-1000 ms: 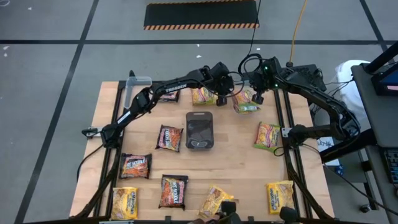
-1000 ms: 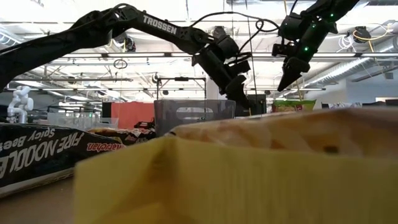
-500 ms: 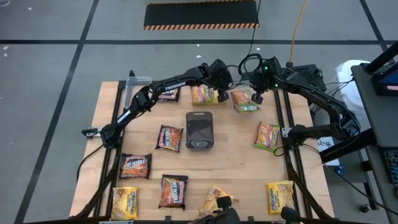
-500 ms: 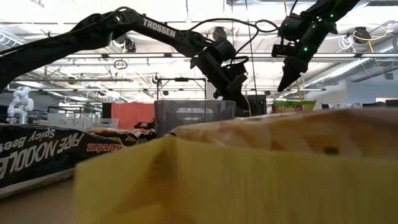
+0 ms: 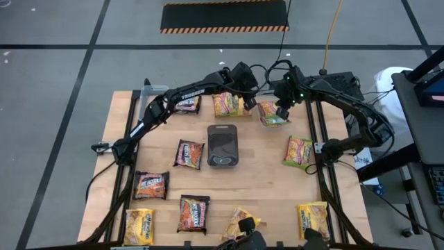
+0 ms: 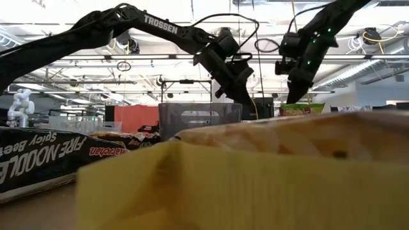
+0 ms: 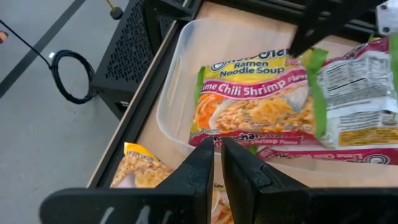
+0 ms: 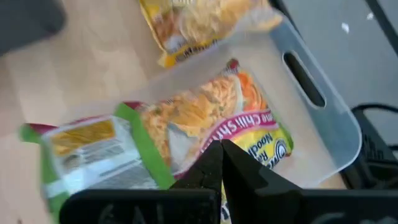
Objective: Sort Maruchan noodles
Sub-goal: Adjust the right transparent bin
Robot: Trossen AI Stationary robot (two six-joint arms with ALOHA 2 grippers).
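A clear tub [image 5: 264, 122] at the table's far right holds two green-edged Maruchan packets. One lies face up [image 7: 255, 99], and the other [image 7: 354, 87] lies back up, partly under it. My right gripper [image 5: 281, 111] is shut and points down over them. My left gripper [image 5: 248, 103] hangs beside the tub on its left. Its fingers stand a narrow gap apart with nothing between them [image 7: 217, 163]. A yellow packet [image 5: 227, 104] lies flat on the table below it. My right gripper comes from above, slanting, with its shut fingertips [image 8: 221, 152] over the face-up packet's printed front [image 8: 239, 127]. The fingers hide the tip, so I cannot tell whether it touches the packet.
A dark grey tray [image 5: 222, 146] sits mid-table. Dark packets [image 5: 187, 154] [image 5: 151, 185] [image 5: 193, 212] and yellow ones [image 5: 139, 226] [image 5: 312, 219] lie toward the near edge. A green-edged packet [image 5: 298, 151] lies at the right, and a dark one [image 5: 187, 104] at the far left.
My left gripper has risen a little, shifted slightly toward the table's far edge, and rolled about its own line. My right gripper has come down toward the packets in the tub and stayed shut.
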